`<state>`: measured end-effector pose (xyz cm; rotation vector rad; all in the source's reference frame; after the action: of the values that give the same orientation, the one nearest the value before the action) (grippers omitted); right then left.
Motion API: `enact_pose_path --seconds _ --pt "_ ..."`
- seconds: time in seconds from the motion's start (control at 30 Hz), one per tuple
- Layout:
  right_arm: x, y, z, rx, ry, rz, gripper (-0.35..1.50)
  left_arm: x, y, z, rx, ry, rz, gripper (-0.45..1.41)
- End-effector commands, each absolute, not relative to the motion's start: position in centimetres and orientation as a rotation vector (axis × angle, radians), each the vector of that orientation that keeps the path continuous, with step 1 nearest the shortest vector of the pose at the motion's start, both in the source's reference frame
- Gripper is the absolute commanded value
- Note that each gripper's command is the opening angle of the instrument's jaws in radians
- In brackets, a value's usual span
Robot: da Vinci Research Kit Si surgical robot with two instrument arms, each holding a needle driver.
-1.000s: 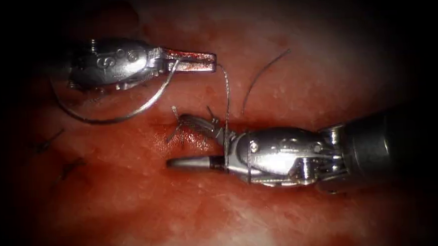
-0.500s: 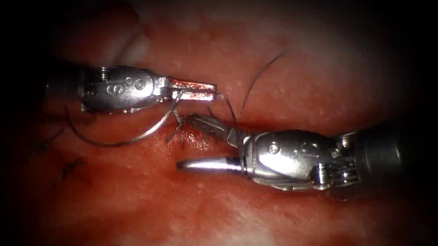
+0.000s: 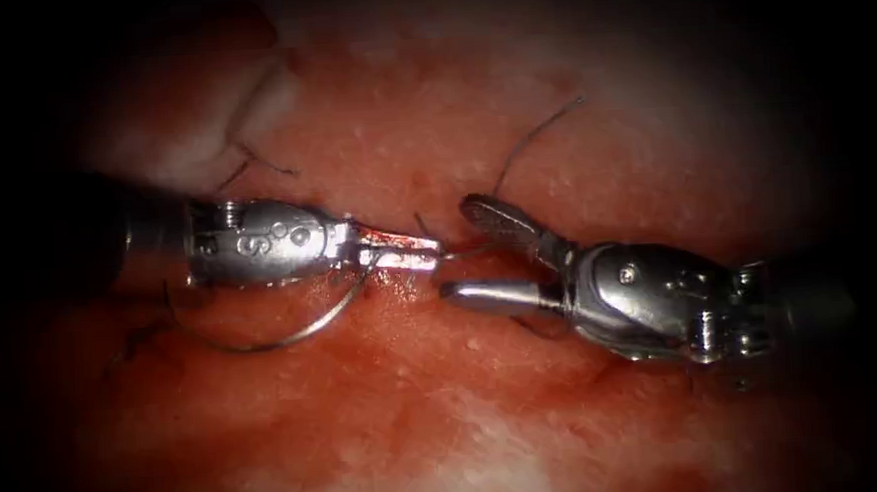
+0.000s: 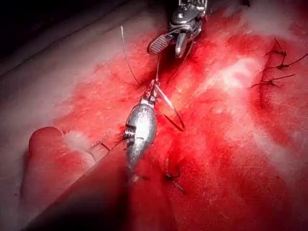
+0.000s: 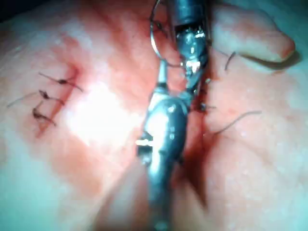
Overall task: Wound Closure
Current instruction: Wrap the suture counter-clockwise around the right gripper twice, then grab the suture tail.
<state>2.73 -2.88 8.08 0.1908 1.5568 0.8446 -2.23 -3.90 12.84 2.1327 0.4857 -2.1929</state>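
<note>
Both claws are shiny silver, the left claw (image 3: 399, 251) smeared red. The tissue (image 3: 447, 416) is mottled red and pale pink, with dark thread (image 3: 528, 141) and a silvery needle (image 3: 283, 336).

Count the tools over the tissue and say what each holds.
2. The left tool holds the needle and thread; the right tool, beside it, holds nothing.

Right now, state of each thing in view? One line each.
left tool: fingers shut on the needle near its thread end.
right tool: fingers open, holding nothing.
needle: held, curving below the left tool, free of the tissue.
thread: runs from the left tool's tip between the right tool's fingers.
loose thread end: lying on the tissue.
tissue: wet with red fluid.
</note>
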Motion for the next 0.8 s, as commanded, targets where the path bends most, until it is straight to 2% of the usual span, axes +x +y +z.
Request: enact_pose_path --seconds 0.03,0.3,0.6,0.8 --pt "2.78 -2.98 8.18 0.184 1.546 0.874 0.47 -2.30 -3.94 12.89 2.133 0.491 -2.184 -0.45" --pt "2.69 -2.98 8.37 0.134 1.453 1.045 0.51 -2.34 -4.04 12.82 2.134 0.498 -2.175 -0.45" --pt "2.38 -2.88 8.54 0.077 1.370 1.187 0.52 -2.36 -3.97 12.74 2.143 0.493 -2.189 -0.45" --pt "2.29 -2.85 8.59 0.033 1.342 1.246 0.61 -2.42 -3.91 12.71 2.149 0.488 -2.200 -0.45"
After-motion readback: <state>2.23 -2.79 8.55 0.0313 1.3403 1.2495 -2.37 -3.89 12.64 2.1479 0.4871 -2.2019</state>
